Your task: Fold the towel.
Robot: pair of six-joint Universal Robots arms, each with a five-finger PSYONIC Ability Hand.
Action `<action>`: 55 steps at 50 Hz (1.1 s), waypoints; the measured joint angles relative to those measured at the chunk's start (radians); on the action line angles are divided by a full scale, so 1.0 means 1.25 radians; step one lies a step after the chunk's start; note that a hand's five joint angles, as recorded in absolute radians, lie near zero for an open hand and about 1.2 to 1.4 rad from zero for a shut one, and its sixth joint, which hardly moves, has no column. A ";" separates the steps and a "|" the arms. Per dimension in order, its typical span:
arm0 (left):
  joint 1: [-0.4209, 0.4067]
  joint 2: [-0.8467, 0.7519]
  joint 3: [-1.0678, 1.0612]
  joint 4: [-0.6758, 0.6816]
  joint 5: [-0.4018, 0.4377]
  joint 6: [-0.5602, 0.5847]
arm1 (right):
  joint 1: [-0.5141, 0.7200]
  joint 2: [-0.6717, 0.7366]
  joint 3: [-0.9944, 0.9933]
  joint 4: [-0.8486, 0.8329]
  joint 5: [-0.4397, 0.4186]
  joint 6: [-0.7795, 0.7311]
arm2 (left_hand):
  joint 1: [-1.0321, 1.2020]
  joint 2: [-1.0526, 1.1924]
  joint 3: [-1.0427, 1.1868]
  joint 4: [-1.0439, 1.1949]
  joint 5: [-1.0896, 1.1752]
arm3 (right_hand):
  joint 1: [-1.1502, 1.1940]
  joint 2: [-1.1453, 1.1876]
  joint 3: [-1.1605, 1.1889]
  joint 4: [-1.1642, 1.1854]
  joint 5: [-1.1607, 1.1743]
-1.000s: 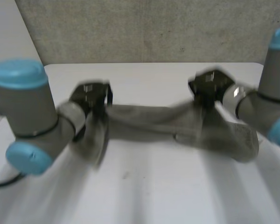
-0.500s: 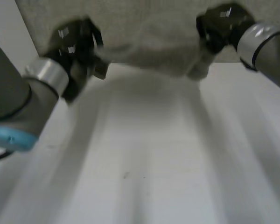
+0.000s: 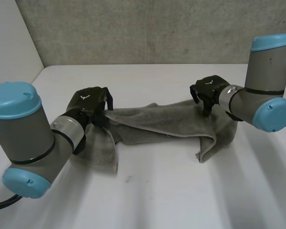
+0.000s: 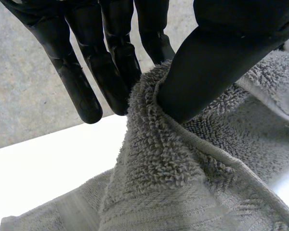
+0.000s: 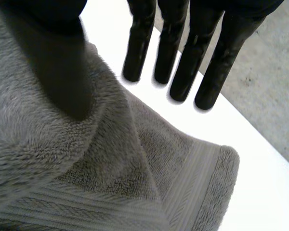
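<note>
Grey and fluffy, the towel [image 3: 162, 121] lies on the white table [image 3: 181, 195] in a long strip. Its long way runs from side to side, from one hand to the other. The end by the left hand [image 3: 88, 102] is bunched up, and a flap of it points back toward the robot. The end by the right hand [image 3: 209, 90] is folded over, and a corner of it also points back toward the robot.

Half a second ago the towel was up in the air in front of the grey wall [image 3: 148, 28], with both hands held high. Now it is down on the table and both hands are low. A second ago it also lay low between the hands, but its right end reached further out to the side.

Up close the towel [image 4: 183, 183] has tiny loops all over and a flat woven band near its edge. It is wrinkled, not smooth.

The left hand [image 4: 106, 57] is grasping the towel, with an edge pinched between the thumb and the straight fingers. The right hand [image 5: 183, 57] is half open and not grasping the towel [image 5: 86, 168], but its thumb is pushed into the cloth by a corner.
</note>
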 measured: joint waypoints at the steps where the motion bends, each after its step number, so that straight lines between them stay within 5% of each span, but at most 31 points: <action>1: 0.000 -0.006 0.003 0.000 0.000 0.000 | 0.000 0.003 0.005 -0.007 0.009 0.013 | 0.000 0.000 0.000 0.000 0.000 | -0.138 -0.155 -0.155 -0.152 -0.165; 5: 0.000 -0.027 0.008 0.000 -0.001 -0.002 | 0.000 -0.008 0.032 -0.019 0.035 0.068 | 0.000 0.000 0.000 0.000 0.000 | -0.352 -0.346 -0.371 -0.359 -0.361; 14: 0.001 -0.057 0.007 0.000 -0.002 -0.008 | -0.008 -0.130 0.197 -0.060 0.049 0.152 | 0.000 0.000 0.000 0.000 0.000 | -0.355 -0.346 -0.371 -0.359 -0.361; 25: 0.009 -0.061 0.007 0.001 -0.002 -0.012 | -0.012 -0.306 0.530 -0.266 0.052 0.276 | 0.000 0.000 0.000 0.000 0.000 | -0.355 -0.346 -0.371 -0.359 -0.361; 34: 0.011 -0.060 0.002 0.001 -0.003 -0.012 | -0.001 -0.280 0.635 -0.375 0.055 0.427 | 0.000 0.000 0.000 0.000 0.000 | -0.355 -0.346 -0.371 -0.359 -0.361; 42: 0.011 -0.060 -0.003 0.001 -0.004 -0.013 | 0.009 -0.218 0.651 -0.481 0.119 0.436 | 0.000 0.000 0.000 0.000 0.000 | -0.333 -0.337 -0.358 -0.355 -0.340; 48: 0.012 -0.060 -0.005 0.001 -0.006 -0.013 | 0.018 -0.183 0.648 -0.554 0.194 0.382 | 0.000 0.000 0.000 0.000 0.000 | -0.199 -0.221 -0.225 -0.230 -0.194; 55: 0.014 -0.060 -0.008 0.001 -0.007 -0.013 | 0.012 -0.210 0.673 -0.608 0.226 0.332 | 0.000 0.000 0.000 0.000 0.000 | 0.286 0.289 0.262 0.248 0.268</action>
